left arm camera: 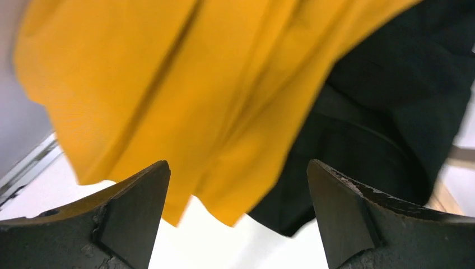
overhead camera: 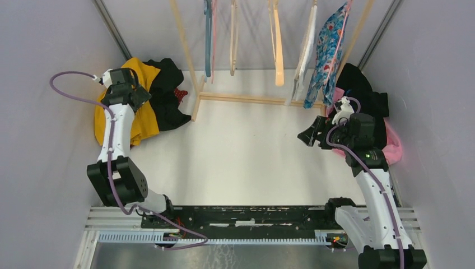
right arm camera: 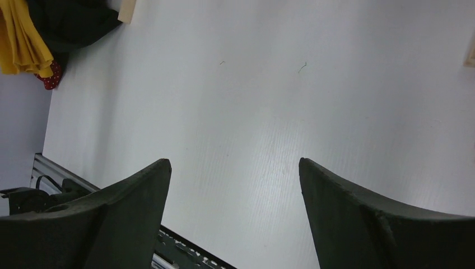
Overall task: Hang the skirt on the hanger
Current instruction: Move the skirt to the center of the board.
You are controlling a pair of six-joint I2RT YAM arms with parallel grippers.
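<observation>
The yellow skirt [overhead camera: 143, 119] lies crumpled at the far left of the white table [overhead camera: 246, 162], touching a black garment [overhead camera: 168, 103]. The left gripper [left arm camera: 238, 164] hangs just over it, jaws wide, holding nothing. The cloth looks soft, light and limp; I would pinch one edge. A bare wooden hanger [overhead camera: 278, 53] waits behind. The right gripper [right arm camera: 235, 162] is wide and empty.

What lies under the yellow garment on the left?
The yellow garment overlaps a black garment; a red dotted scrap peeks out. Anything deeper is covered.
</observation>
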